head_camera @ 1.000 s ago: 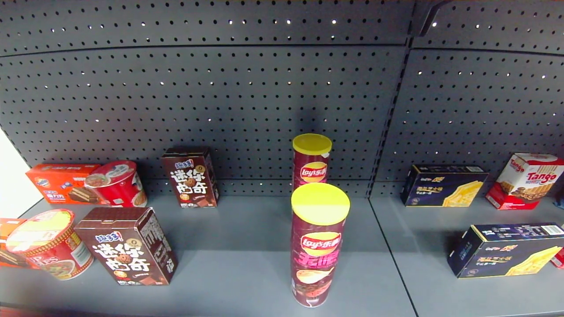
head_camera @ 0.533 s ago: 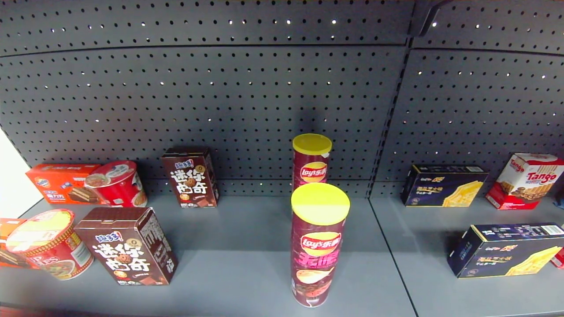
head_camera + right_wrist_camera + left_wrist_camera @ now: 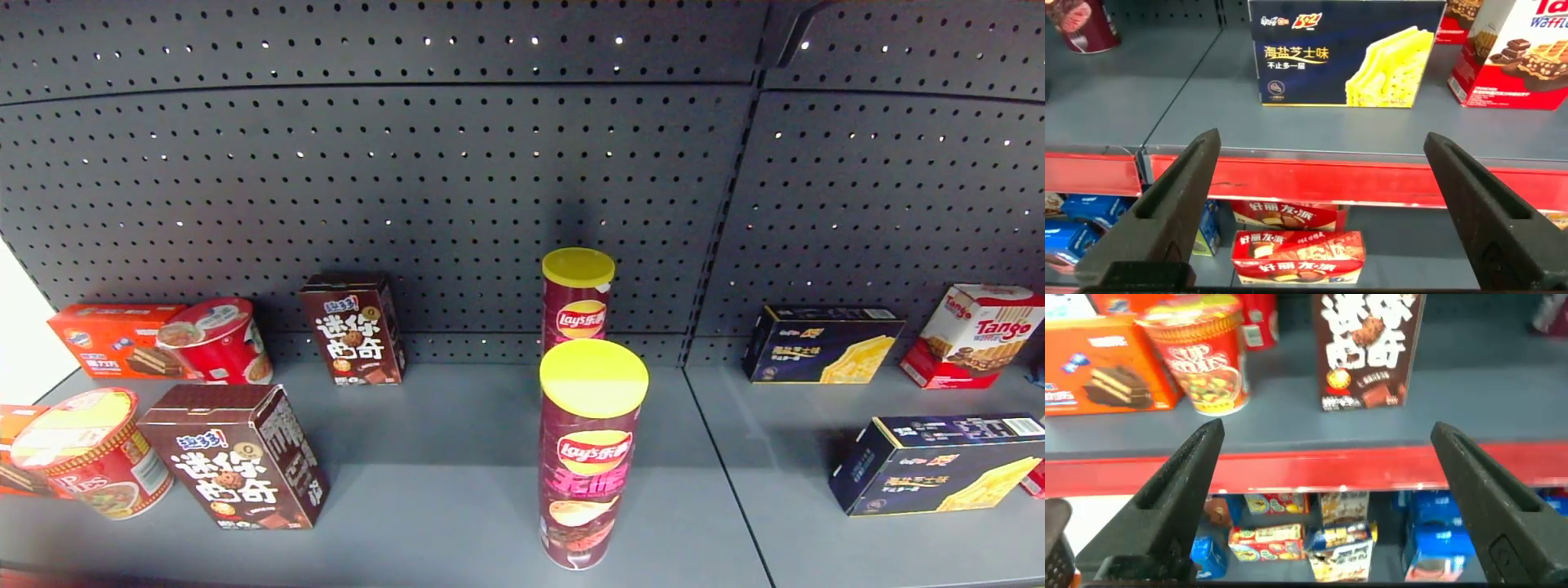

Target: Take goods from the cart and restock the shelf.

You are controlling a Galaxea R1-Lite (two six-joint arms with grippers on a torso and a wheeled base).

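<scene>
Both were empty: left gripper (image 3: 1327, 433) and right gripper (image 3: 1321, 139) hung outside the shelf's (image 3: 457, 490) front edge, jaws spread wide, probably freed for the next pick. Front chip can (image 3: 589, 457) stood near that edge and rear chip can (image 3: 577, 298) at the back edge, filed one behind the other with labels facing out.

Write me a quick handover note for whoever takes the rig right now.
Left gripper: open, empty, in front of the shelf, facing the front cup noodles and front chocolate biscuit box.
Right gripper: open, empty, facing the front cracker box.
Front chip can stands upright mid-shelf, rear chip can behind it.
Done: neither gripper carries anything.
Left: probably fetch the next item from the cart and fill a bare stretch of shelf.
</scene>
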